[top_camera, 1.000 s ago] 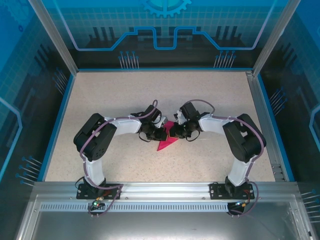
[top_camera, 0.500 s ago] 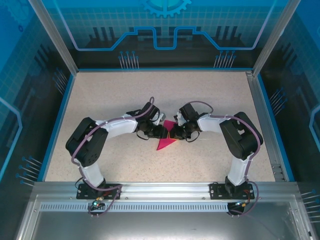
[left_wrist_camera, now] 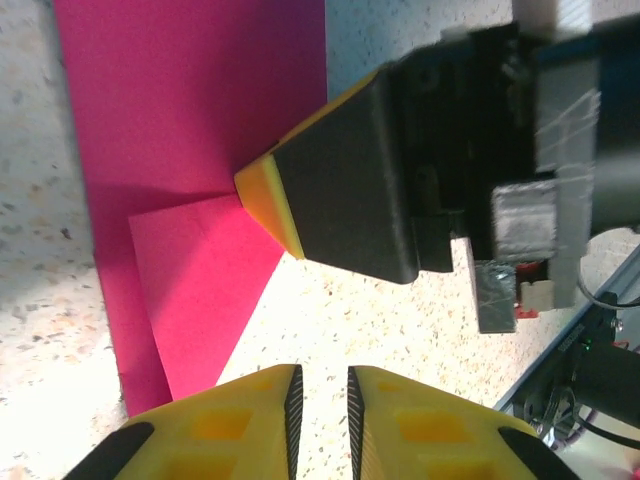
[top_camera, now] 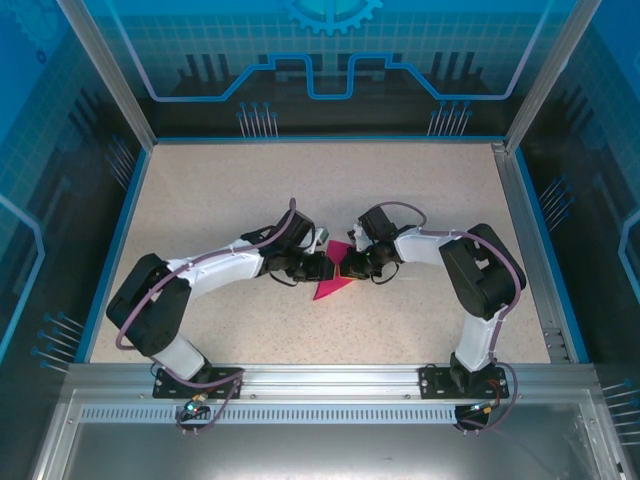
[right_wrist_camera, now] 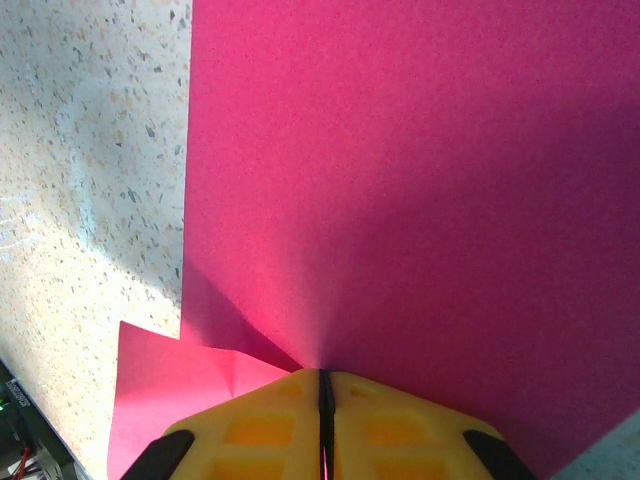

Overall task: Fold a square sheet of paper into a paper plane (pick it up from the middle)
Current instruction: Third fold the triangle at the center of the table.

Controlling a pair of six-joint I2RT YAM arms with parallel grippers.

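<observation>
Speckled table [top_camera: 220, 190] w/ pink paper [top_camera: 328, 288] at ctr.

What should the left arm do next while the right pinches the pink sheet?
Probably slide the left gripper onto the folded flap and press its crease: the right gripper is shut on the square sheet of paper, anchoring it, while the left one holds nothing, just beside that flap.

Lab cell: blue panels [top_camera: 330, 60], aluminium frame [top_camera: 320, 377]

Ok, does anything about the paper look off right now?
The folded flap by the right gripper pokes past the straight edge of the square sheet of paper, so that fold looks askew. No tears visible.
</observation>
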